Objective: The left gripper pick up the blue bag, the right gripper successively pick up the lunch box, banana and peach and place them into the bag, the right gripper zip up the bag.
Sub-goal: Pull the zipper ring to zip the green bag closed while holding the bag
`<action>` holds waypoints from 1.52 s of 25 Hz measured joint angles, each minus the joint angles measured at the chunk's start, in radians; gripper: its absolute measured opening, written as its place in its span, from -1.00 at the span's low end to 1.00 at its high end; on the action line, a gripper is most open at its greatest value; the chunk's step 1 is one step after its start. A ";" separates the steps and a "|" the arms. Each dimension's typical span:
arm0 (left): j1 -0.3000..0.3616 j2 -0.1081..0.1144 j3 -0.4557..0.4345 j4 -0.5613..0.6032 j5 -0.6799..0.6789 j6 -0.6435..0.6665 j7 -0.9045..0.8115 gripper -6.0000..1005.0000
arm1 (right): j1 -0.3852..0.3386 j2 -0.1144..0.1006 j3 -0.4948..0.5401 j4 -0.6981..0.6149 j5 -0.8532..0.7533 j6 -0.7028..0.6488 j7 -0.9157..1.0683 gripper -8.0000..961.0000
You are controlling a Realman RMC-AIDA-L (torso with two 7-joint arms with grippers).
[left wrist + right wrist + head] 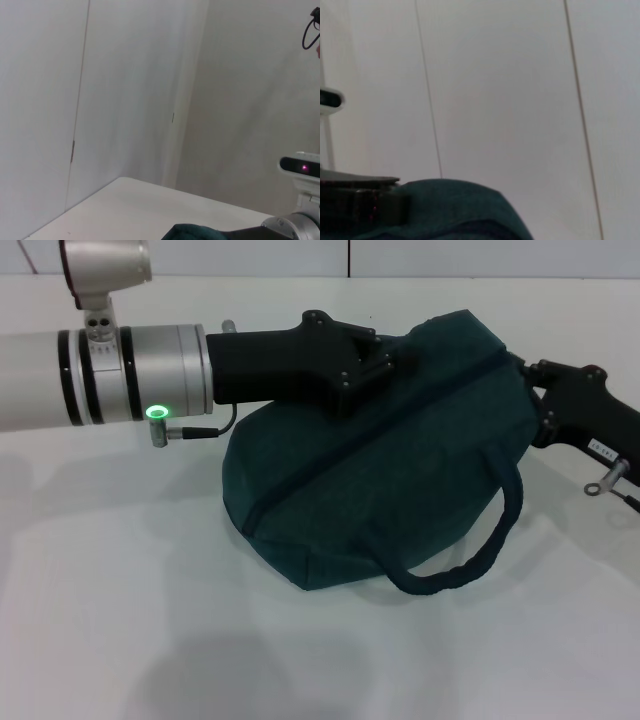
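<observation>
Head view shows the blue bag (380, 470) lying zipped on the white bench (120, 620), one handle (470, 560) looped toward the front. The left claw (395, 365) pinches the bag's top edge, while the right claw (528, 380) seems to touch the zipper end, its fingers nearly shut, though I cannot tell whether they are still closing.

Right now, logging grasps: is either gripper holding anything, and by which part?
Both meet the blue bag: left gripper at its far top edge, right gripper at its right end. The left one grips; whether the right one does cannot be told.
</observation>
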 joint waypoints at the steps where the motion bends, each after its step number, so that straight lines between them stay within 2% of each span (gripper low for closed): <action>1: 0.000 0.000 0.000 0.000 0.000 0.000 0.000 -0.90 | -0.001 0.000 0.005 0.000 0.001 0.000 0.000 -0.88; 6: 0.000 0.001 -0.003 0.004 -0.002 -0.001 0.000 -0.90 | -0.014 0.000 0.049 0.008 0.003 0.009 0.000 -0.89; 11: -0.002 -0.001 -0.046 0.001 -0.001 -0.002 0.000 -0.90 | -0.021 -0.005 0.050 0.009 0.003 0.037 0.039 -0.89; 19: -0.007 0.002 -0.051 -0.001 -0.001 -0.001 -0.005 -0.90 | -0.027 -0.005 0.051 0.013 0.000 0.121 0.052 -0.90; 24: -0.009 0.003 -0.050 -0.002 -0.001 -0.001 -0.004 -0.99 | -0.037 -0.004 0.051 0.003 0.000 0.104 0.052 -0.90; 34: -0.016 0.000 -0.054 0.002 -0.002 -0.009 -0.101 -0.99 | -0.029 0.000 0.048 -0.002 0.002 0.023 0.052 -0.91; 38: -0.028 0.003 -0.054 0.004 0.020 -0.032 -0.150 -0.88 | -0.027 0.002 0.045 -0.013 0.000 0.016 0.052 -0.91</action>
